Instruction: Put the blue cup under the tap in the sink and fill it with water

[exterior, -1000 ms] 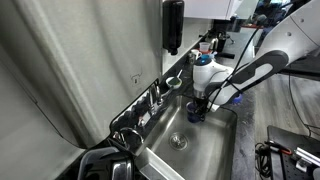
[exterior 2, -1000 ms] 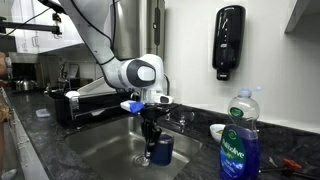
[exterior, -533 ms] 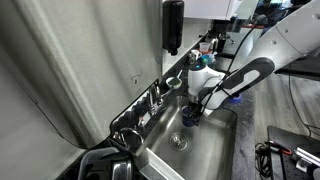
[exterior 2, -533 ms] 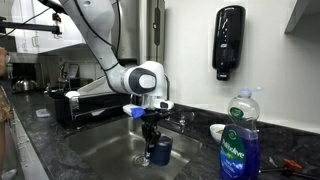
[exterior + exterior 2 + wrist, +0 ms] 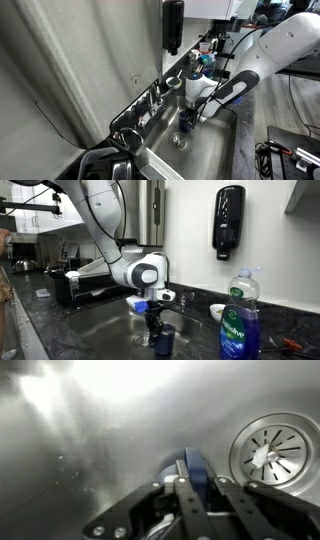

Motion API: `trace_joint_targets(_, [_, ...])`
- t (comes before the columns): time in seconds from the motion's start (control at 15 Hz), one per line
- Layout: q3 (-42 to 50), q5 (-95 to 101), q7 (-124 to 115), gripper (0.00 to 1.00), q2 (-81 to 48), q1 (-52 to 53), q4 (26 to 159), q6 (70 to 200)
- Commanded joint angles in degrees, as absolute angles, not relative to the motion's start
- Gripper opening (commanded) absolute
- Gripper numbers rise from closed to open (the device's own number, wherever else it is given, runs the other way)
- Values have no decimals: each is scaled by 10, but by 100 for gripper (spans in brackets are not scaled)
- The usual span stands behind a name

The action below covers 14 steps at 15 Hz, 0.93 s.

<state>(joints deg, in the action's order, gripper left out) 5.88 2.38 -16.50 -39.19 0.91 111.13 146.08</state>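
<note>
My gripper (image 5: 190, 118) is shut on the handle of the blue cup (image 5: 186, 122) and holds it low inside the sink (image 5: 215, 150), close to the round drain (image 5: 178, 141). In the wrist view the cup's blue handle stands between my fingers (image 5: 180, 495), with the drain (image 5: 268, 448) to its right. The gripper (image 5: 154, 328) and the cup (image 5: 164, 340) sit partly below the counter edge in an exterior view. The chrome tap (image 5: 155, 97) stands on the sink's long side, apart from the cup. I see no stream of water, only a few drops (image 5: 65, 472) on the steel floor.
A tall black wall dispenser (image 5: 228, 220) hangs above the counter. A bottle with blue liquid (image 5: 238, 322) stands in front at the right. A small white bowl (image 5: 217, 311) sits near it. The dark stone counter (image 5: 60, 330) surrounds the sink.
My gripper has moved down into the sink with the blue cup, towards the drain and the tap side. The grip on the cup is unchanged.
</note>
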Motion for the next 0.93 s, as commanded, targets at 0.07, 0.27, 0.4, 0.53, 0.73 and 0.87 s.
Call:
trace_joint_targets(0.07, [63, 10, -158, 4, -435, 6, 1070, 1482])
trace_joint_targets(0.27, [68, 12, -157, 42, -437, 9, 1063, 1485])
trace_joint_targets(0.4, [69, 16, -151, 49, -429, 9, 1068, 1485])
trace_joint_targets(0.53, [71, 21, -140, 62, -406, 9, 1083, 1478])
trace_joint_targets(0.73, [69, 21, -120, 84, -356, 4, 1110, 1460])
trace_joint_targets(0.87, [72, 26, -109, 98, -319, 4, 1127, 1446])
